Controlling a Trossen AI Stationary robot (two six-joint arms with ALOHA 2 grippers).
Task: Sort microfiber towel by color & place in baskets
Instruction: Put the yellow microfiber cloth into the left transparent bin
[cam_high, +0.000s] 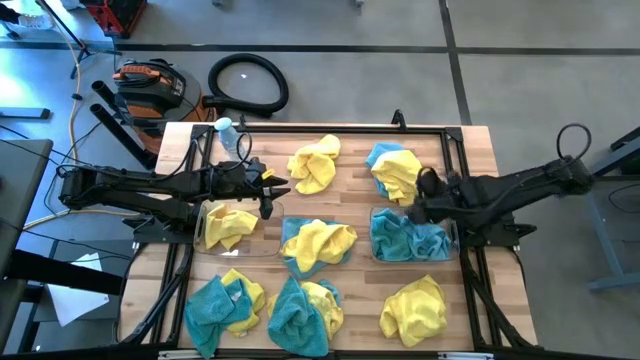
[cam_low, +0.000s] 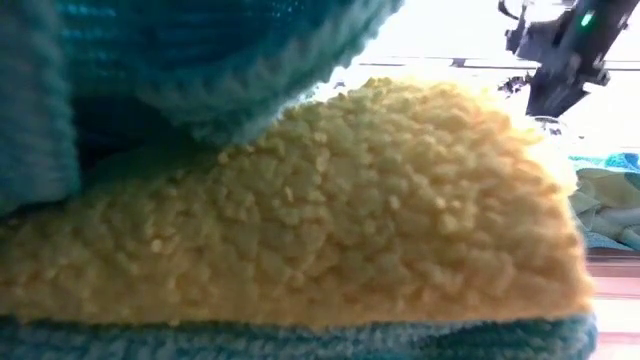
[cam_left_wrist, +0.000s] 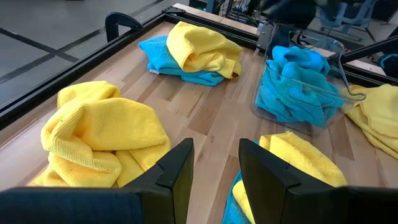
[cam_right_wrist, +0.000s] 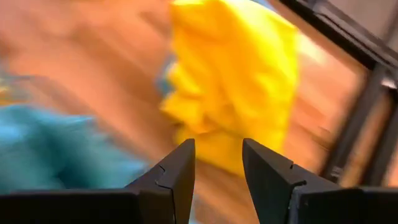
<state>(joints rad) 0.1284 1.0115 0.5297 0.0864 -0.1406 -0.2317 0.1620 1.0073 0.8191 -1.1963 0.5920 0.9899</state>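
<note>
Teal towels (cam_high: 410, 238) in right basket (cam_high: 452, 240), right claw (cam_high: 412, 208) above.

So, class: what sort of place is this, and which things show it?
Probably a robotics lab or workshop: a wooden table in a black frame, bare concrete floor, and a coiled hose beside a shop vacuum.
</note>
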